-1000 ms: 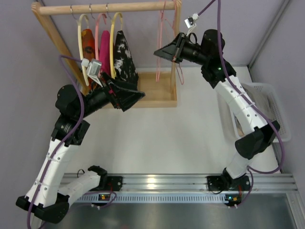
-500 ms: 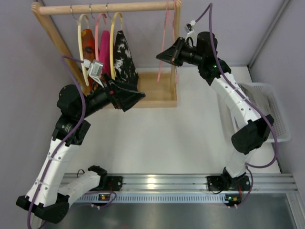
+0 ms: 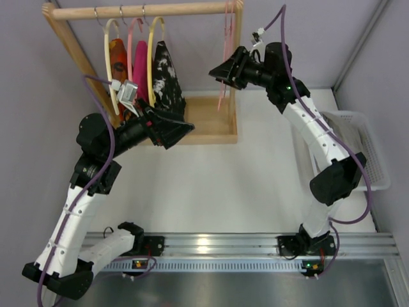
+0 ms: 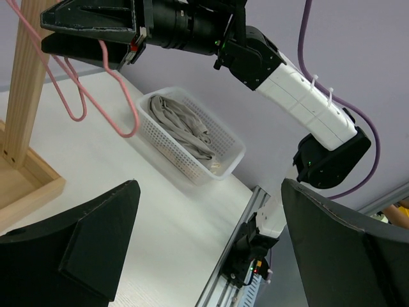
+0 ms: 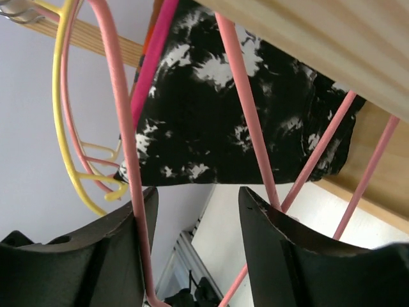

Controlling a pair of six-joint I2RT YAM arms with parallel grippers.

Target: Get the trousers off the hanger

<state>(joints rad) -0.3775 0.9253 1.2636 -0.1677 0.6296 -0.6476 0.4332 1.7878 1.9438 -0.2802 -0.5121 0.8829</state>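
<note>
Right end effector (image 5: 198,195) parted at one pink hanger (image 5: 122,128), one cloth-filled basket (image 4: 163,157)

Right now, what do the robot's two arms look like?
They match: the left arm and right arm have white segments, black joints and black wedge-shaped jaws. A purple cable loops along each. A small green light glows on the right one.

Surface: white table (image 3: 211,192) | far side: wooden rack base (image 3: 208,131) resting flat | right edge: white perforated basket (image 4: 167,157) | near edge: metal rail (image 3: 223,244)
</note>
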